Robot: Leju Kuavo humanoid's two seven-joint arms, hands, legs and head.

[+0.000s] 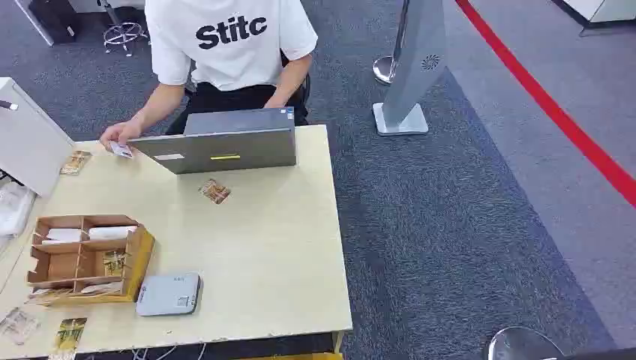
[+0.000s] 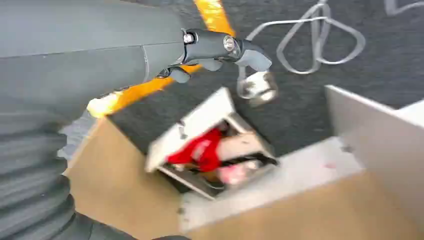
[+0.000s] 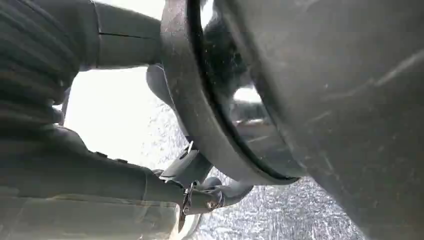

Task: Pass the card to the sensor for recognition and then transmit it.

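1. Head view: we look down on a pale wooden table (image 1: 262, 247) that fills the left half of the frame, with grey carpet and a red floor line (image 1: 555, 112) to the right. At upper centre a person in a white T-shirt (image 1: 229, 37) sits behind an open grey laptop (image 1: 225, 146). The person's hand (image 1: 120, 133), at the upper left, holds a card (image 1: 121, 150) just above the table edge, beside the laptop. A second card (image 1: 215, 191) lies flat just below the laptop, near the centre of the table. At the lower left stands a wooden organizer (image 1: 90, 259) with compartments holding more cards, and touching its lower right corner sits the flat grey sensor (image 1: 169, 294). Further loose cards lie at the bottom left corner and at the upper left edge of the table.

2. Left wrist view: the left hand (image 2: 215, 50) enters from the left edge, at the top of a blurred frame. Its dark fingers (image 2: 250, 55) are stretched out, parted and holding nothing. Beyond them we see dark carpet, a yellow strip (image 2: 210, 15), a looped grey cable (image 2: 320, 40) and a pale open box with red contents (image 2: 210, 150) at centre.

3. Right wrist view: the right hand (image 3: 200, 190) shows at lower centre, pressed close to a dark curved body part. We cannot tell whether its fingers are clenched or released.
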